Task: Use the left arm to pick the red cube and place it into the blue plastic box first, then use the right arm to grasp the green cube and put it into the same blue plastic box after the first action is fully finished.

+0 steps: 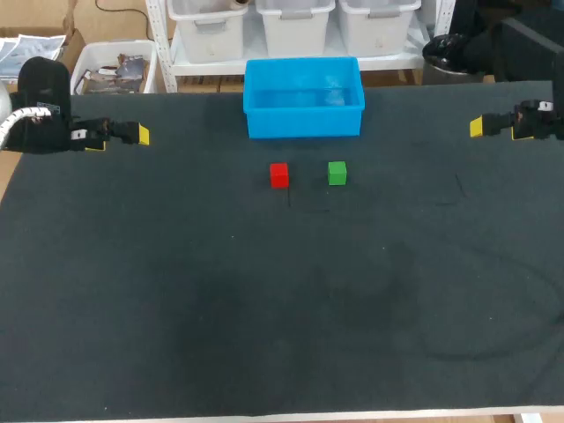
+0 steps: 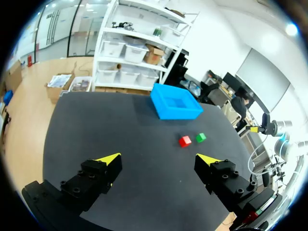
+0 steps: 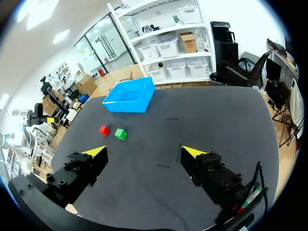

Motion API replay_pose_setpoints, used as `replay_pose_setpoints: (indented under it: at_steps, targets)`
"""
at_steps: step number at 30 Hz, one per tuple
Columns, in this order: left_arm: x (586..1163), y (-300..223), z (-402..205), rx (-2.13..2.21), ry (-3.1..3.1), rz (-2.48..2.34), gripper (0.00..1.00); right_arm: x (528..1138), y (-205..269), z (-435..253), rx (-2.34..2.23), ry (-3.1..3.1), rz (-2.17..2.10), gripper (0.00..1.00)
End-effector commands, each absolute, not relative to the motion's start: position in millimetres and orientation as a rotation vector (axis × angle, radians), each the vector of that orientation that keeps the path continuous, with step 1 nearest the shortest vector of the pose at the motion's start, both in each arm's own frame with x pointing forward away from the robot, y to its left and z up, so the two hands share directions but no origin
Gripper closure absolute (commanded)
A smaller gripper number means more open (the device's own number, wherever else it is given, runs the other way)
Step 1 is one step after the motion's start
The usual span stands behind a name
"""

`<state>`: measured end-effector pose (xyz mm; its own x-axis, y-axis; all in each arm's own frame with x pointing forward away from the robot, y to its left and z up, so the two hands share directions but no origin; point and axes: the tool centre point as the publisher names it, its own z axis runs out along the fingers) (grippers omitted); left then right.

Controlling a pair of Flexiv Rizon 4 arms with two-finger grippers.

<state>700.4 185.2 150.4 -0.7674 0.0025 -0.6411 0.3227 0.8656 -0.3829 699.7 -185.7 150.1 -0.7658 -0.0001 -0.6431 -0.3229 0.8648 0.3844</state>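
Note:
A red cube [image 1: 279, 174] and a green cube [image 1: 337, 173] sit side by side on the dark table, just in front of the blue plastic box [image 1: 304, 98], which looks empty. My left gripper [image 1: 141, 135] hangs open at the far left edge, well away from both cubes. My right gripper [image 1: 477, 127] hangs open at the far right edge. From the left wrist, the red cube [image 2: 185, 141], green cube [image 2: 200, 137] and box [image 2: 175, 101] lie far ahead of the open left gripper [image 2: 161, 160]. From the right wrist, the red cube [image 3: 104, 130], green cube [image 3: 120, 134] and box [image 3: 130, 96] lie ahead of the open right gripper [image 3: 146, 152].
The table [image 1: 264, 308] is covered with a dark mat that runs wide in front of the cubes. A pale front edge [image 1: 352, 416] shows at the near side. A few faint scuff lines [image 1: 458, 189] mark the mat at the right.

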Motion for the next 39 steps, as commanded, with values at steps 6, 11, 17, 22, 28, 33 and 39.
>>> replay_pose_setpoints:
  at_steps: [6,11,17,22,28,33,39]
  targets:
    - [700,185,150,0.234,2.376,-0.637,0.0,700,-185,150,-0.232,2.374,0.637,0.0]
    - [700,185,150,0.234,2.376,-0.637,0.0,700,-185,150,-0.232,2.374,0.637,0.0]
    - [700,185,150,0.234,2.376,-0.637,0.0,700,-185,150,-0.232,2.374,0.637,0.0]
    - [701,171,150,0.278,2.4,-0.594,0.0,700,-185,150,-0.232,2.374,0.637,0.0]
    - [702,144,143,0.341,2.451,-0.484,0.0,700,-185,150,-0.232,2.374,0.637,0.0]
    - [707,124,142,0.298,2.502,-0.423,0.0,700,-185,150,-0.232,2.374,0.637,0.0]
    - [713,99,141,0.275,2.544,-0.337,0.0,700,-185,150,-0.232,2.374,0.637,0.0]
